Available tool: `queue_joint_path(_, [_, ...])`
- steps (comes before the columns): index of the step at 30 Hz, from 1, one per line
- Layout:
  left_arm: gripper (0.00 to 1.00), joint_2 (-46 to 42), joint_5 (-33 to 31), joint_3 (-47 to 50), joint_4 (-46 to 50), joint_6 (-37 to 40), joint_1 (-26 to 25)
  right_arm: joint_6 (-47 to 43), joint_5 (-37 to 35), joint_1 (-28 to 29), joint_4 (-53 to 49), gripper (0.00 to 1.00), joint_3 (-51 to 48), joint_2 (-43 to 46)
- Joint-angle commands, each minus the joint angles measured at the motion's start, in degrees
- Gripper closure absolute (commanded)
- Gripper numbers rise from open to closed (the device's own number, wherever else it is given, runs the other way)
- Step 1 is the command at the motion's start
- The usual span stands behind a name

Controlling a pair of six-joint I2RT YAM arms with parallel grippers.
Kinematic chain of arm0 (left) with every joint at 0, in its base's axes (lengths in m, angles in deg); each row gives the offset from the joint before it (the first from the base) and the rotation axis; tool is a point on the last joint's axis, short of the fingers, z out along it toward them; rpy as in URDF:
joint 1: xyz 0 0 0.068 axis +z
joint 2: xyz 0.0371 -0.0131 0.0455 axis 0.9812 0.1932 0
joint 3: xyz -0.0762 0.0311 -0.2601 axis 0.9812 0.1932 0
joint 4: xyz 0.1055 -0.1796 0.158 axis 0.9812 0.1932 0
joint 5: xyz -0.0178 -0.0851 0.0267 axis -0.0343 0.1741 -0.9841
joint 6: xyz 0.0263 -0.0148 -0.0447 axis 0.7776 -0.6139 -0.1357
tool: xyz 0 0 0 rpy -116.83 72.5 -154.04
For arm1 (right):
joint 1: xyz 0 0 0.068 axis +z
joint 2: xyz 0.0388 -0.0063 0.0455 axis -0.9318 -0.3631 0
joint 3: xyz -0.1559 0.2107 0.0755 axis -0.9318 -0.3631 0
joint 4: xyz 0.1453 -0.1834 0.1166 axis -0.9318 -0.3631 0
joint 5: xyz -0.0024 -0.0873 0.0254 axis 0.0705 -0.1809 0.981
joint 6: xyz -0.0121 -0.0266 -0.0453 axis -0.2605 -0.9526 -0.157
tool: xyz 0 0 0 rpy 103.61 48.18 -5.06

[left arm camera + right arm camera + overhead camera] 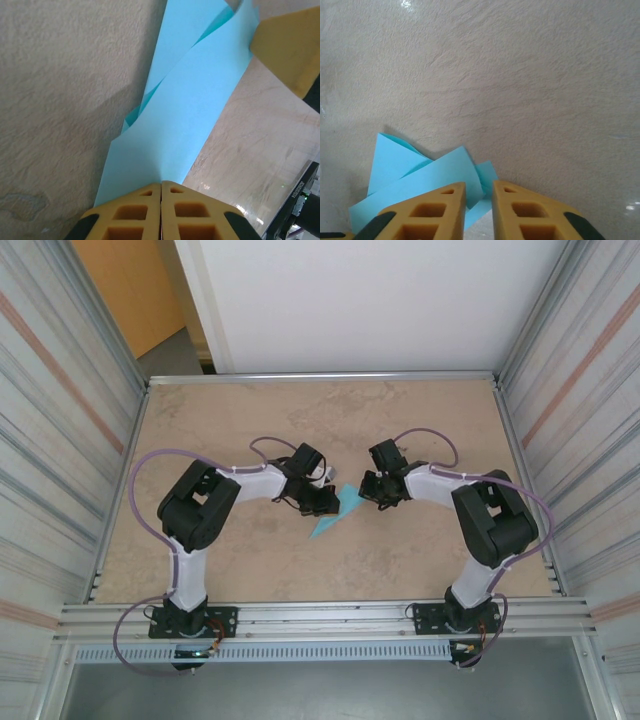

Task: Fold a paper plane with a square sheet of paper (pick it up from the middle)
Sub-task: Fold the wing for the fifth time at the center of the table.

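Lying near the middle of the surface [250, 410], the paper plane [333, 513] is a narrow light-blue dart. Its long axis slants from far right to near left. The sharp tip points near-left, and the broad end faces far right, just beside the right hand [479, 192].

The left hand [161, 186] reaches in from the left. Its two yellow fingers are pressed tight together with the blue sheet running straight into the seam between them, so it is clamped on the paper along the plane's left flank. Up close, the folded layers gape a little, one flap lifted off the one below.

The right hand's fingers stand a narrow slit apart, low over the surface at the broad end. Blue layers lie under its left finger and show in the slit, but I can make out no grip there.

The plane sits well apart from every edge. Bare surface stretches beyond it to the far rail [320, 376], and a bare strip lies between its tip and the near rail. The two arms bend inward on either side of it, and ribbed metal walls [60, 420] stand close along the left and right edges.
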State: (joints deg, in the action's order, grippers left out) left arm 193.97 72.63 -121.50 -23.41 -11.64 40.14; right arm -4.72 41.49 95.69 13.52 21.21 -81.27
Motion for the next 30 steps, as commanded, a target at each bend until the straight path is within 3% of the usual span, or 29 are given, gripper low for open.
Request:
queue_joint_path(1, [0.93,3.47,-3.37,1.61,6.53,2.33,-0.66,-1.40,0.37,-1.37,-2.46,0.72,-1.69,6.20])
queue_joint_path(5, [0.94,4.18,-3.95,1.62,6.71,2.48,-0.74,-2.28,2.07,-1.05,-0.66,0.70,-3.25,11.60])
queue_joint_path(8, [0.95,4.52,-4.62,1.62,6.97,2.51,-0.83,-0.94,5.35,0.67,2.80,0.78,-5.28,12.10])
queue_joint_path(14, [0.97,4.64,-5.27,2.31,6.83,2.20,-0.88,3.82,7.89,5.25,9.38,0.91,-6.68,8.10])
queue_joint_path(18, [0.98,4.58,-5.37,2.91,6.42,2.16,-0.89,5.65,8.27,6.73,12.38,0.95,-6.42,4.51])
queue_joint_path(30, [0.99,4.24,-5.32,4.22,5.30,1.13,-0.89,9.87,6.86,8.35,16.04,0.98,-8.46,0.19])
